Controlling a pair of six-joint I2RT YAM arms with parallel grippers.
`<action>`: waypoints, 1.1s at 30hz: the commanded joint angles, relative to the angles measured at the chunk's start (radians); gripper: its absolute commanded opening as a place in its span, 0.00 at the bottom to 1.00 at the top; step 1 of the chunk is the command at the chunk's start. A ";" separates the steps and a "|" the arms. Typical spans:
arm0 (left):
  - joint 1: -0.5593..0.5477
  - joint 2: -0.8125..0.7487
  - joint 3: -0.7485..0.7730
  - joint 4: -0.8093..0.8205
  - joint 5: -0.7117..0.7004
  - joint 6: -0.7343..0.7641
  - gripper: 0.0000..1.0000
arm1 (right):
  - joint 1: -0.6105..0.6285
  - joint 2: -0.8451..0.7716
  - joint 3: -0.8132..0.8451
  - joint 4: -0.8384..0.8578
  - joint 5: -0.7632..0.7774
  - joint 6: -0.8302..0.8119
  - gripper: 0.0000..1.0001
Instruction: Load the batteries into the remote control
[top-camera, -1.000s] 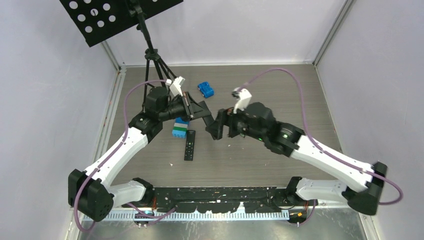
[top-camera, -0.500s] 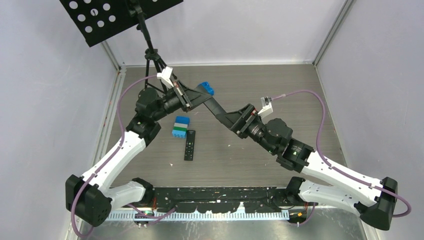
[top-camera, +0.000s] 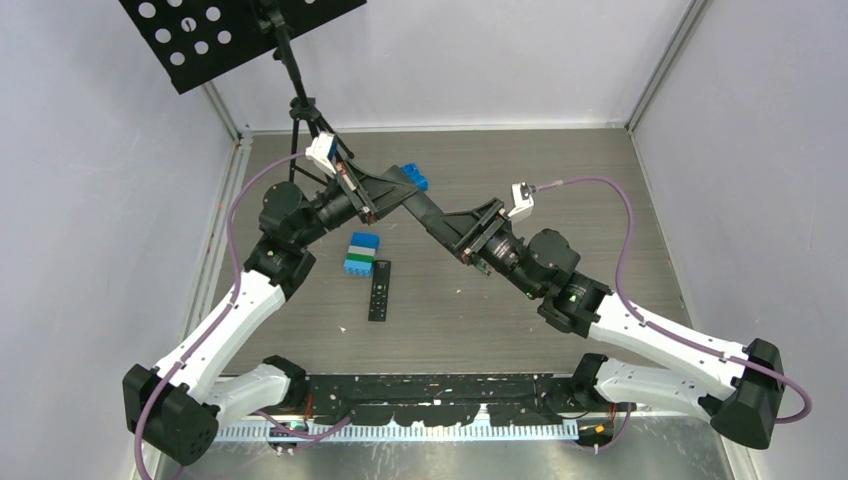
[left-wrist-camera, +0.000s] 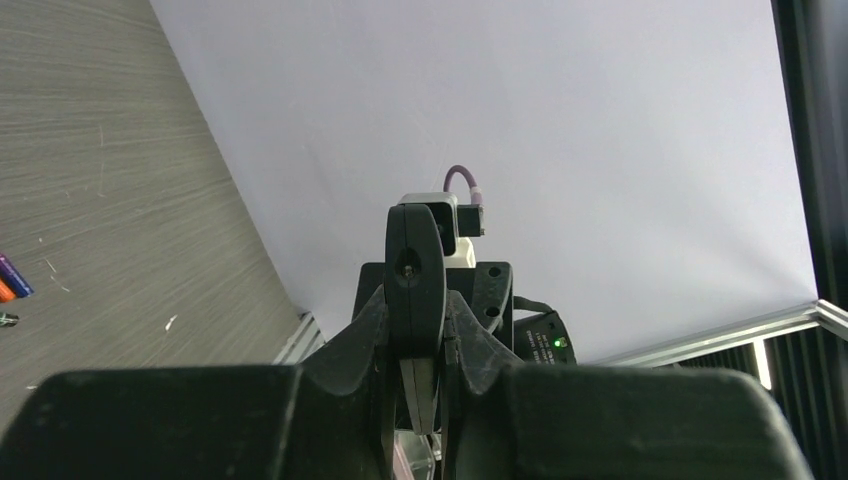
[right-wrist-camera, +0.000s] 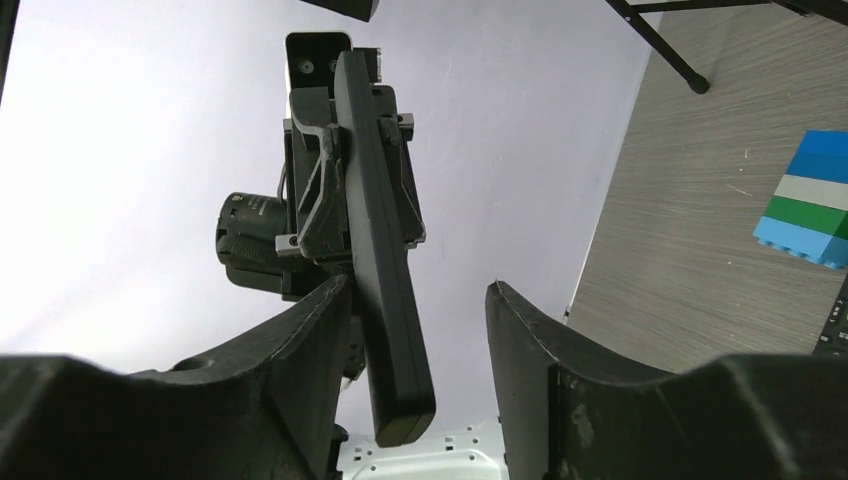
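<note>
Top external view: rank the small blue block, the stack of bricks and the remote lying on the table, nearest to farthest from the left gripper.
From the left gripper, which grips a black remote control:
1. Small blue block, right beside it, on the far side.
2. Stack of bricks, lower left of it in the view.
3. Remote on the table, just below the stack.
</note>
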 joint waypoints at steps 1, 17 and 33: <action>-0.002 -0.024 -0.002 0.085 0.003 -0.020 0.00 | -0.014 0.017 0.046 0.085 0.004 0.022 0.56; -0.002 -0.022 0.005 0.166 -0.040 -0.115 0.00 | -0.118 0.003 -0.092 0.319 -0.188 0.042 0.14; 0.004 0.021 0.007 0.141 -0.205 -0.020 0.00 | -0.224 0.016 -0.129 0.050 -0.183 0.123 0.20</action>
